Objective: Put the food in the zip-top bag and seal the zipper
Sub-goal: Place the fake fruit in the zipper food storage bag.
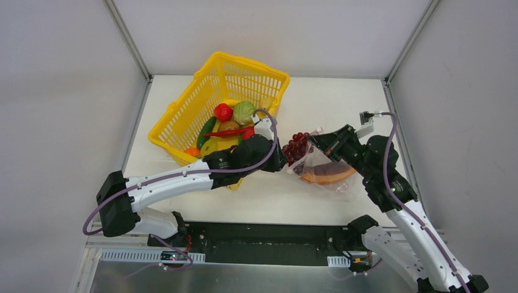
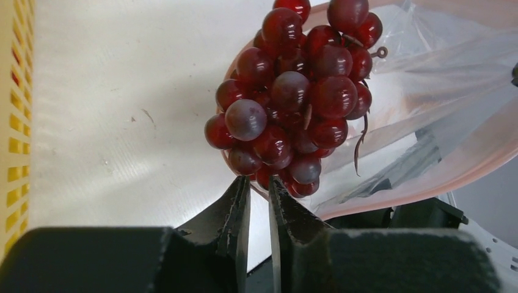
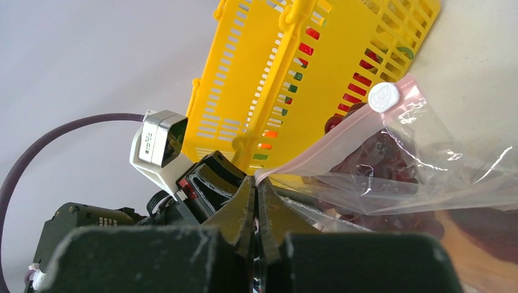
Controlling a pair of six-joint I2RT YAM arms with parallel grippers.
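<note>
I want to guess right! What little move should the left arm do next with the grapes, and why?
Probably nudge the grapes deeper into the zip-top bag. The bunch sits at the bag's mouth, partly outside, with the left gripper just behind it, jaws barely apart. The right gripper pinches the mouth edge, holding it.

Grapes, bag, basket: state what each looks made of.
Grapes: likely hard plastic, glossy; bright highlights on every ball. Bag: thin clear plastic film, creased, see-through, with pink strip. Basket: yellow moulded plastic, probably rigid; even lattice slots.
</note>
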